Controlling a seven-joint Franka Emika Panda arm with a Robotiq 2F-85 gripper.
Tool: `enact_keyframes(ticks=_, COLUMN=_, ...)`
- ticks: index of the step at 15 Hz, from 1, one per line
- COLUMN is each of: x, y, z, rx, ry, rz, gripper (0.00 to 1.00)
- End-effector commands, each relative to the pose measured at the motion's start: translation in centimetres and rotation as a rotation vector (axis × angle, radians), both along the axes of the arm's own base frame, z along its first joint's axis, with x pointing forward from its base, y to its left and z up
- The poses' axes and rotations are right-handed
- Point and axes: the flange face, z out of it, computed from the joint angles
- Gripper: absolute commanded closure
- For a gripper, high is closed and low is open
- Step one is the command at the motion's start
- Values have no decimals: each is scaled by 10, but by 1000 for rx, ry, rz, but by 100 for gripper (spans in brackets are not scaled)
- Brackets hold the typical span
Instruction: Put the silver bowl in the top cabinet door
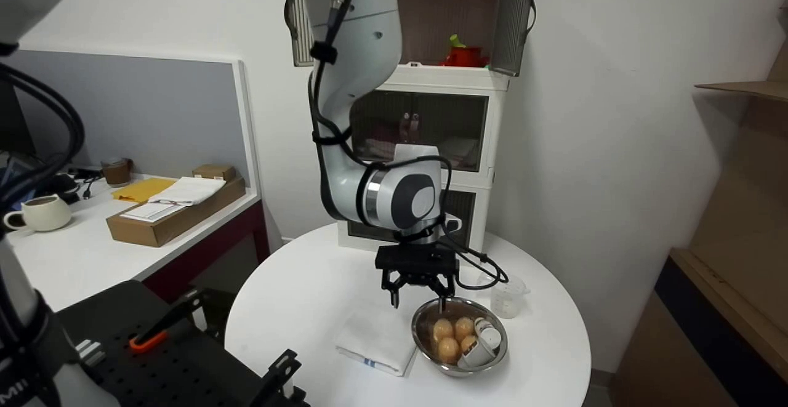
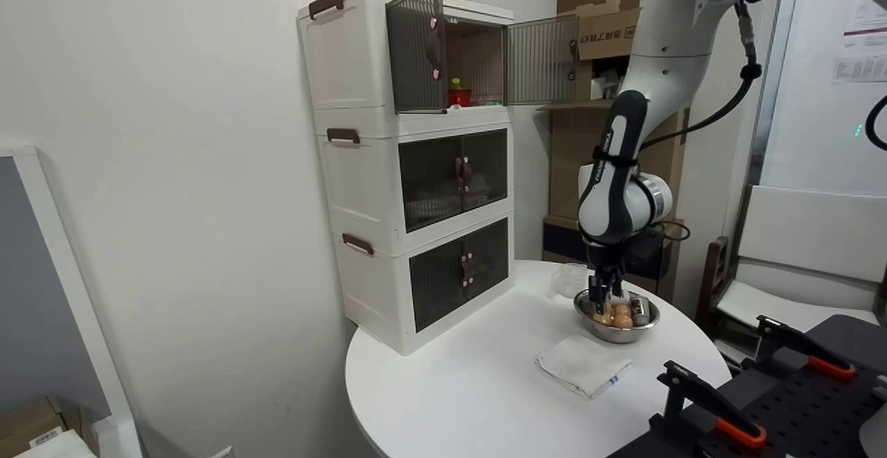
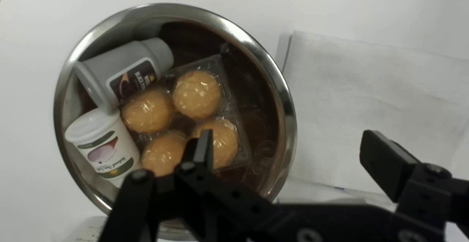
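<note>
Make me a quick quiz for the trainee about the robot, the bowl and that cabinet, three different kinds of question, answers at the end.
1. Count: how many round tan items can you see in the bowl?
2. Choose: which level of the cabinet has its doors open? A: bottom. B: middle. C: top.
3. True or false: the gripper is open.

Key: 1. Four. 2. C. 3. True.
</note>
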Motion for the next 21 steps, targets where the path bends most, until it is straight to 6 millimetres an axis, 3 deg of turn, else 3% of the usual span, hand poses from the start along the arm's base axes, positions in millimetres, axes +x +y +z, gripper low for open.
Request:
enact_keyframes(ticks=1, x=8, y=-9, z=-28, rx=-18, ry=4, rz=57, gripper=0)
enact_keyframes(ticks=9, x=18, y=-4, z=-61, rx=-21, ry=36, rz=153, gripper=0)
enact_keyframes(ticks=11, x=20, y=-3, z=-65, rx=-20, ry=37, rz=173, gripper=26)
enact_keyframes(ticks=19, x=23, y=8, z=-69, rx=-3, ry=31, rz=192, gripper=87)
enact_keyframes(ticks=21, x=25, y=8, z=-67, rx=-19, ry=15, rz=187, gripper=98)
